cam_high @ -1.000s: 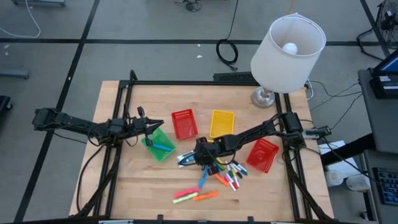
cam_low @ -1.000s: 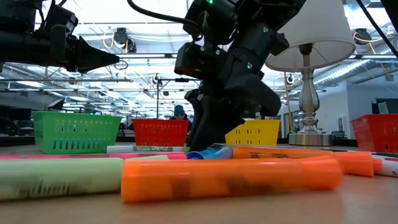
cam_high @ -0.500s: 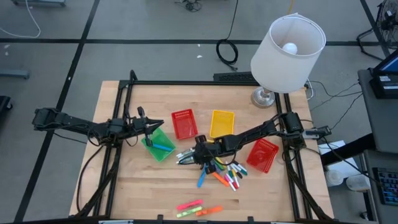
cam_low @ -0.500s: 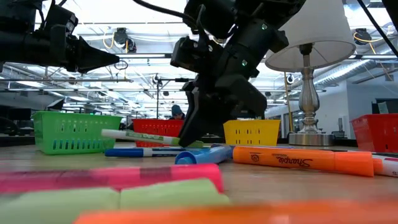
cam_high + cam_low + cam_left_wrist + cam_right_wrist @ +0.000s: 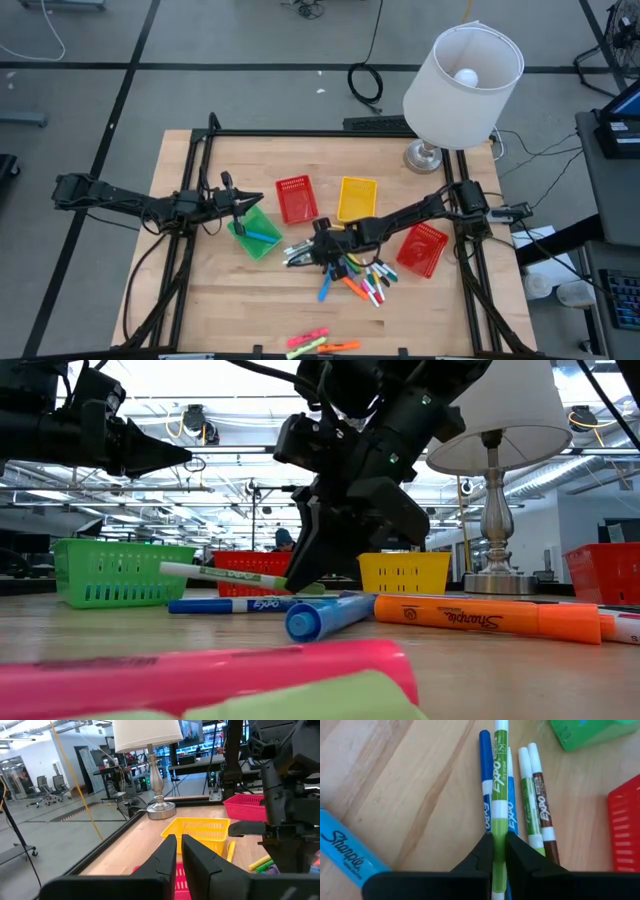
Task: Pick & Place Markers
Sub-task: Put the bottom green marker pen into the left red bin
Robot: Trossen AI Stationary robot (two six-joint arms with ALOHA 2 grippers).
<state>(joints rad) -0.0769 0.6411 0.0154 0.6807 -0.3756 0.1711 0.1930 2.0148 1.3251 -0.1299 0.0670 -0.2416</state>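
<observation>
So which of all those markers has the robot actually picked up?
The green-and-white marker, pinched between the right arm's jaws and lifted clear of the table. The blue, green and brown ones beside it all lie flat on the wood.

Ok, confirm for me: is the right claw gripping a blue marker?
No, the right claw is shut on a green-and-white Expo dry-erase marker; the blue markers lie on the table.

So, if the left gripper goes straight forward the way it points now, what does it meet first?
Probably the yellow basket: the left gripper points straight at it, shut and empty. Depth is unclear; the red basket may lie just below that line.
</observation>
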